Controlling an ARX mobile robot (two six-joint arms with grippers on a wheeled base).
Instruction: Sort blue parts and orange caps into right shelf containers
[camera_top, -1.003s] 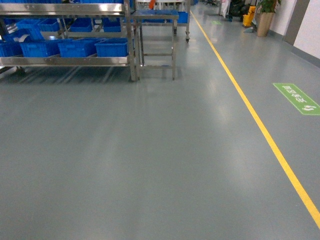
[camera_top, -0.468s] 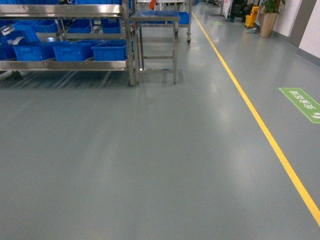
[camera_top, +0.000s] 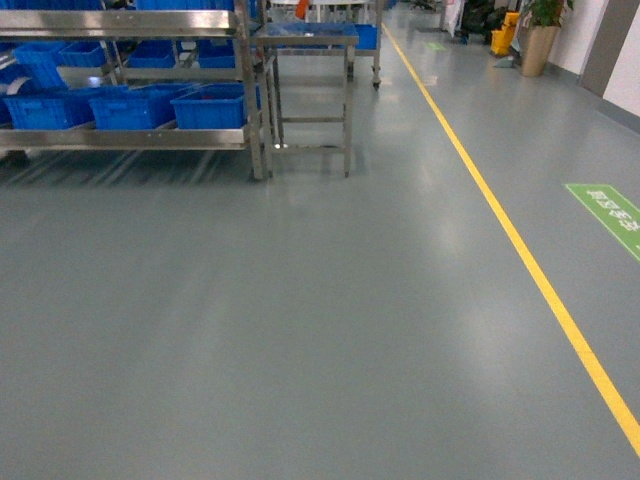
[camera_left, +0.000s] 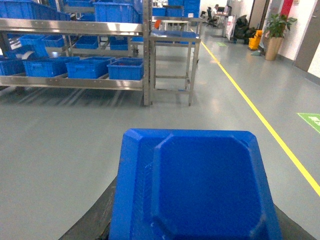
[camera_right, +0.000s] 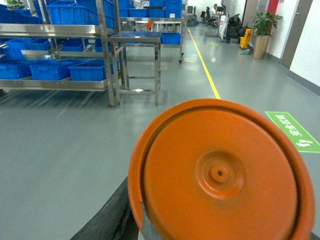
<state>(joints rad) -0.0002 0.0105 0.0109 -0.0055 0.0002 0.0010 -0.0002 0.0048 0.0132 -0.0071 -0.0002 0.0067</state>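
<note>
Nearest the left wrist camera, a blue part (camera_left: 195, 187) fills the lower frame, its flat face with cut corners and a raised inner panel turned to the lens. Dark shapes flank it at the bottom edge, probably the left gripper's fingers, though too little shows to say whether they are clamped on it. In the right wrist view an orange cap (camera_right: 220, 172) likewise crowds the near foreground, a round disc with a raised rim and a small centre boss; a dark edge lies along its lower left, and again I cannot tell how the right gripper's jaws stand.

The head view shows neither arm, only grey floor (camera_top: 300, 330) stretching ahead, with a yellow line (camera_top: 520, 250) running from near right to far centre and a green floor sign (camera_top: 610, 215) to its right.

Farther off on the left stands a steel shelf frame (camera_top: 245, 90) with blue shelf containers (camera_top: 205, 105) in a row on its lower level. Just right of it is a small steel table (camera_top: 305, 40). In the far right corner a potted plant (camera_top: 535, 35) stands by the wall.
</note>
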